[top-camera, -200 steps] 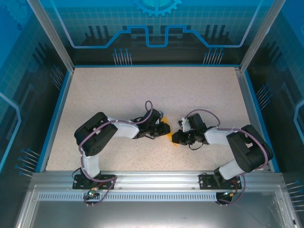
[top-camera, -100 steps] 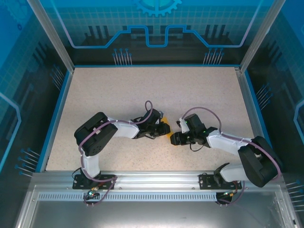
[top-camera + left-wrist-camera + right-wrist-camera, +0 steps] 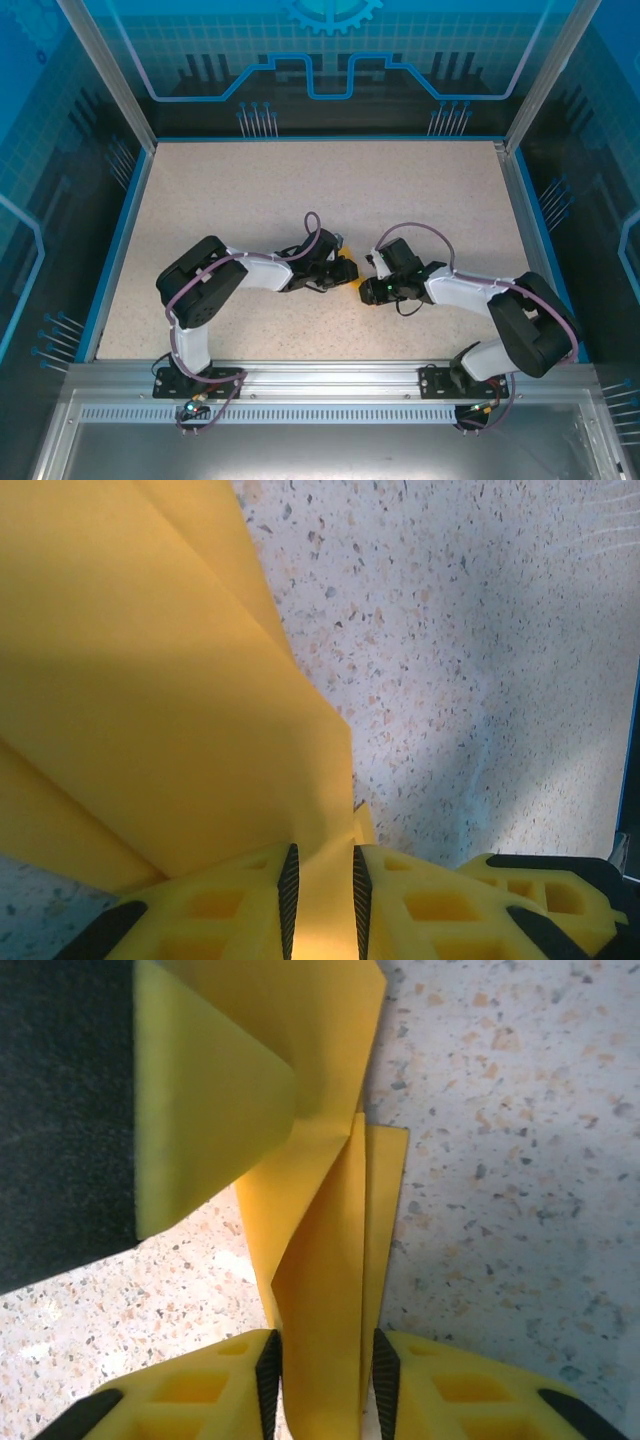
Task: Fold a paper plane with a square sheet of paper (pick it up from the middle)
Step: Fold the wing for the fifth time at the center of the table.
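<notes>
on the speckled table (image 3: 250,200) the left arm (image 3: 205,285) sits as it did a second ago, while the right arm (image 3: 500,300) has swung its elbow out and back and edged its wrist inward. the left gripper (image 3: 320,880) stays part open at the paper plane (image 3: 150,730) at mid-table. the right gripper (image 3: 325,1372) now has wider jaws straddling the folded layers, seemingly for a fresh hold. that likely sets up the next crease.

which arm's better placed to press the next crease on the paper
right, probably. the left gripper rests part open at the paper. the right gripper straddles its layered end with wider jaws, so it looks freer to regrip and crease
</notes>
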Controlling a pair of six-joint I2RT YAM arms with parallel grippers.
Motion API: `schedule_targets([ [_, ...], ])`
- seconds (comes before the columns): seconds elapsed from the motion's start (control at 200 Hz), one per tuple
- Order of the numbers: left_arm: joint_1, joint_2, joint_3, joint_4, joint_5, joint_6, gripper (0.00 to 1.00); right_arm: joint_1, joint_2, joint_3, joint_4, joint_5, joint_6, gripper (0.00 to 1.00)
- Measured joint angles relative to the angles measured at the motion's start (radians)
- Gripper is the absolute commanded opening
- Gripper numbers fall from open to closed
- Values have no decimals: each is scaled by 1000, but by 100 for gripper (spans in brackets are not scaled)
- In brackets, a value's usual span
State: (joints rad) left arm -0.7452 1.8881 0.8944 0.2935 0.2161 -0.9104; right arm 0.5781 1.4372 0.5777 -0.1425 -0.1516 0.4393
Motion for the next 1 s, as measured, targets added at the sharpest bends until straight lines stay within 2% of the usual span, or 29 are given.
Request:
schedule_targets([
  [0.29, 4, 0, 0, 0, 2, 0, 26, 2, 3, -5, 5, 6, 12, 18],
  [0.695, 10, 0, 0, -1, 5, -1, 25, 2, 1, -9, 9, 21, 48, 16],
  [0.855, 10, 0, 0, -3, 6, -4, 25, -14, -83, -17, -18, 0, 66, 15],
  [1.0, 10, 0, 0, -4, 6, -7, 25, -56, -178, -31, -2, -86, 77, 13],
])
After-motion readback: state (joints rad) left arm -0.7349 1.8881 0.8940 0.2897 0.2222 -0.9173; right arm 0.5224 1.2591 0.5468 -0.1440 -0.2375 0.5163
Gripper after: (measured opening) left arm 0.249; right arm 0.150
